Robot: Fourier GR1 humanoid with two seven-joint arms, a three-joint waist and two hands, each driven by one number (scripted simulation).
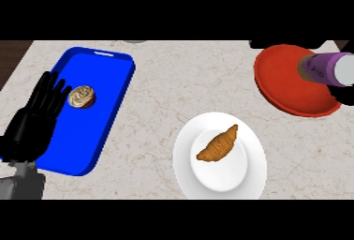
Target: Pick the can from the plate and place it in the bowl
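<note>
At the upper right, the black right hand (343,93) grips a purple can (328,69) over the red plate (283,89). Left hand (31,124) rests open.

A pale, beige-veined marble counter top (159,93) fills the view, with a strip of dark wood showing past its far-left corner. On the left, lying straight on the stone, a glossy blue rectangular tray (114,98) with rounded corners, running from the far edge toward the near-left. Centre-near, a round white plate (187,164) sits flat on the marble, well apart from the tray. Over at the far right, a round red plate (280,89) rests on the counter, near the white plate but not touching it.
</note>
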